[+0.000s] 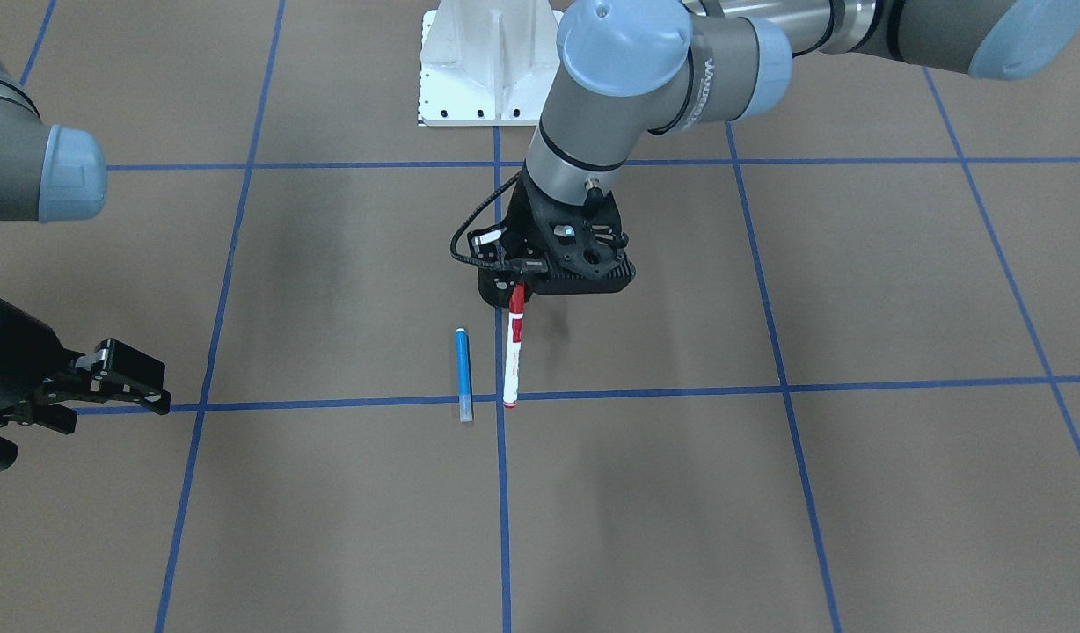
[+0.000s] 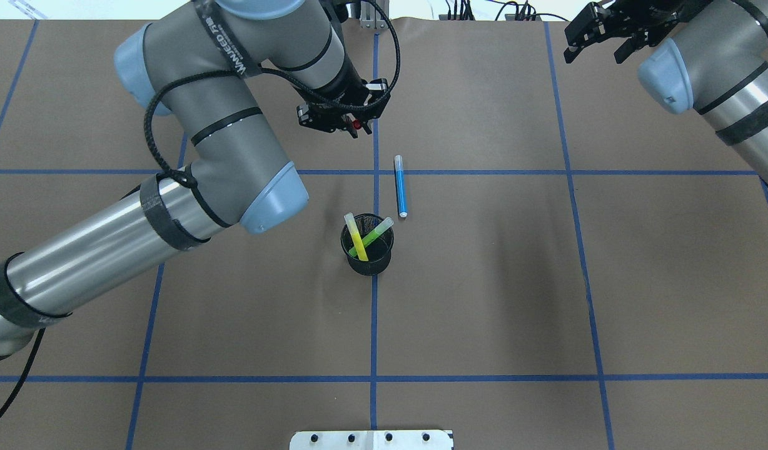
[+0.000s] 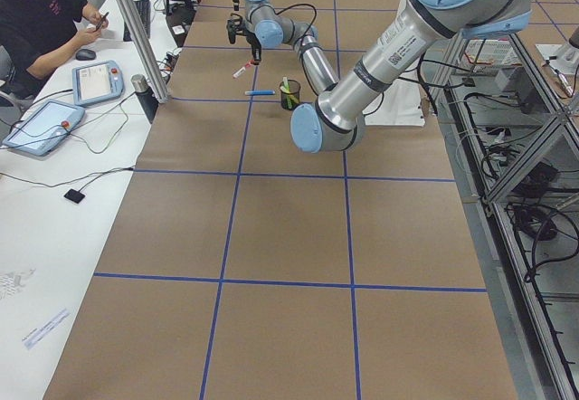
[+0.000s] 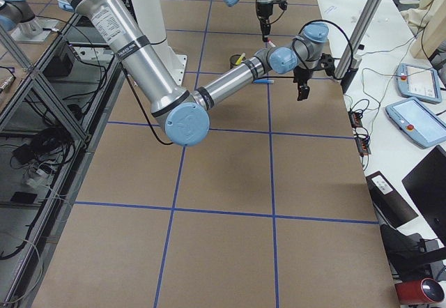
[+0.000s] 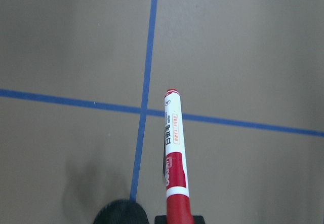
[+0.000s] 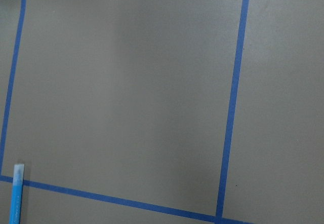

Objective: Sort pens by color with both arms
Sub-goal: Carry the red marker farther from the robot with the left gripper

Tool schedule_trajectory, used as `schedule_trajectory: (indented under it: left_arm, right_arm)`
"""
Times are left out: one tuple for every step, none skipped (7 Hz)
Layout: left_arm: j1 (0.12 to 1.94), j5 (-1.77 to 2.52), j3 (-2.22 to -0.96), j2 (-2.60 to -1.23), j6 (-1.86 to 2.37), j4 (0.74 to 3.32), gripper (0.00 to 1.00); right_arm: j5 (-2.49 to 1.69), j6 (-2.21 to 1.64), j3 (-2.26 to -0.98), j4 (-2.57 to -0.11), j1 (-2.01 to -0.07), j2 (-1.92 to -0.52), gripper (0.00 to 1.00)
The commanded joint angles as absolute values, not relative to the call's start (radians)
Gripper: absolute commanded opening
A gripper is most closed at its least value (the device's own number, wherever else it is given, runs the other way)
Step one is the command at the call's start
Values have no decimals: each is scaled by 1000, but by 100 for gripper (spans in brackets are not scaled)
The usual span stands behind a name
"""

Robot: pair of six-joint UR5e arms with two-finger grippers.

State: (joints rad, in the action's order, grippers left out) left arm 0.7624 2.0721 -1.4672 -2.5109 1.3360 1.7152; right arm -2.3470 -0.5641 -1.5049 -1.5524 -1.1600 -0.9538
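My left gripper [image 1: 515,294] is shut on the red end of the white-barrelled pen [image 1: 513,356], which hangs tilted over the table; the pen also shows in the left wrist view [image 5: 173,148]. From overhead only its red end [image 2: 357,124] shows under the left gripper [image 2: 351,122]. The blue pen [image 2: 400,195] lies flat on the table beside it [image 1: 463,374]. The neon yellow pen [image 2: 353,233] and the neon green pen [image 2: 376,235] stand in the black mesh cup [image 2: 367,262]. My right gripper [image 2: 598,44] is open and empty, far off at the table's side [image 1: 109,387].
The white pedestal base [image 1: 470,70] stands at the robot's side of the table. Blue tape lines [image 1: 645,391] divide the brown table into squares. An operator [image 3: 45,20] sits at a white desk with tablets beyond the table's far edge.
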Motion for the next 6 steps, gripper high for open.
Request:
schedule_trajectory:
  left_arm:
    - [792, 2071, -1195, -2563, 1277, 1941, 0]
    - [795, 2071, -1181, -2563, 1208, 1945, 0]
    - [793, 2080, -1181, -2563, 1175, 1944, 0]
    - [790, 2110, -1183, -2563, 1169, 1937, 0]
    - [776, 2127, -1184, -2557, 1170, 1934, 0]
    - [753, 2129, -1189, -2553, 1178, 1919, 0]
  right_arm:
    - [-2347, -563, -1506, -1552, -1160, -954, 99]
    - [-2347, -564, -1506, -1552, -1160, -951, 99]
    - [-2347, -565, -1506, -1557, -1160, -950, 99]
    - [-2347, -565, -1506, -1560, -1160, -948, 99]
    - [-2347, -565, -1506, -1559, -1158, -948, 99]
    - [-2347, -565, -1505, -1559, -1158, -948, 99]
